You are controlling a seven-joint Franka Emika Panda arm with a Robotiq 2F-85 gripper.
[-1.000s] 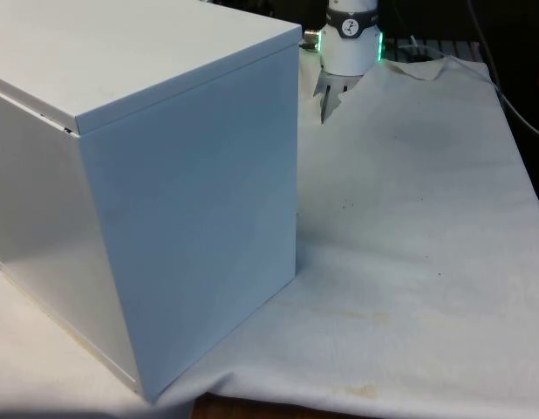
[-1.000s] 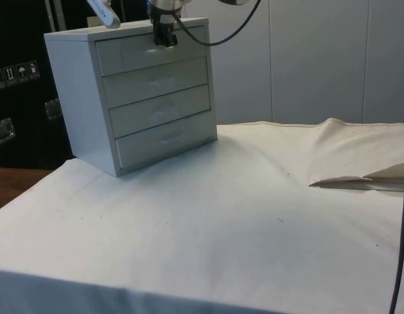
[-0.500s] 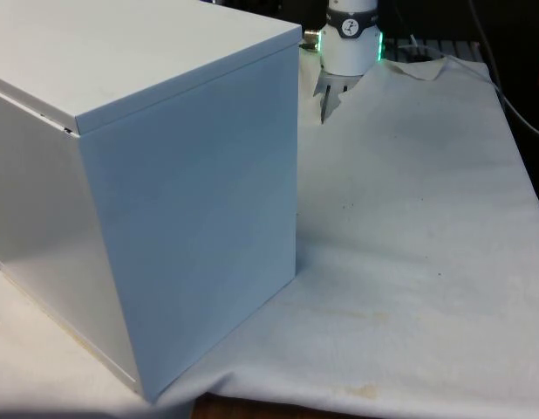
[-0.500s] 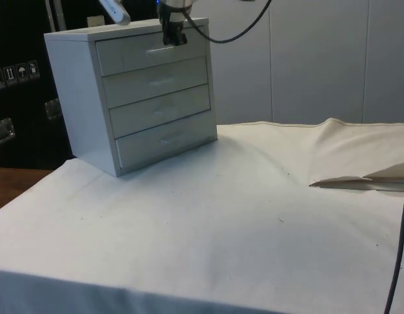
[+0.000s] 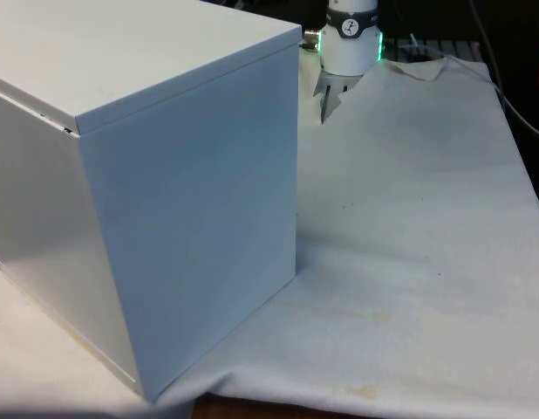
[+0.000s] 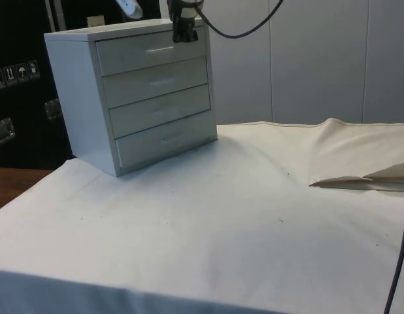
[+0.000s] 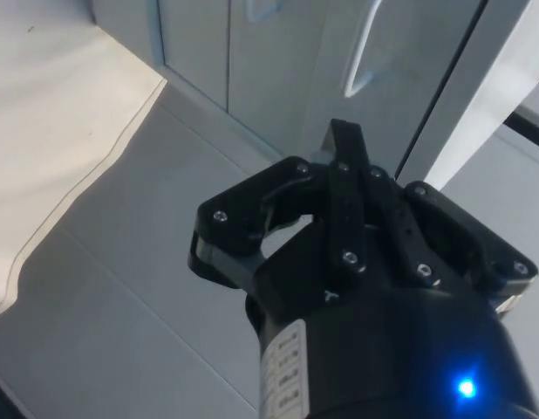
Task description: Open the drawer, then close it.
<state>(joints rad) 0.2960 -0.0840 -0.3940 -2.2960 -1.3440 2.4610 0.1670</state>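
Because the chest of drawers [image 6: 133, 91] turns a blank side to the front view, we read the work from the side view. There the claw [image 6: 185, 33] hangs just off the top drawer [image 6: 151, 53], beyond its handle [image 6: 161, 49], its fingers pressed together on nothing, as the wrist view confirms. All four drawers look flush, so we judge the claw moving clear of the front. Whether the top drawer sits fully home is hard to tell. The table [image 6: 241, 216] lies under white cloth.
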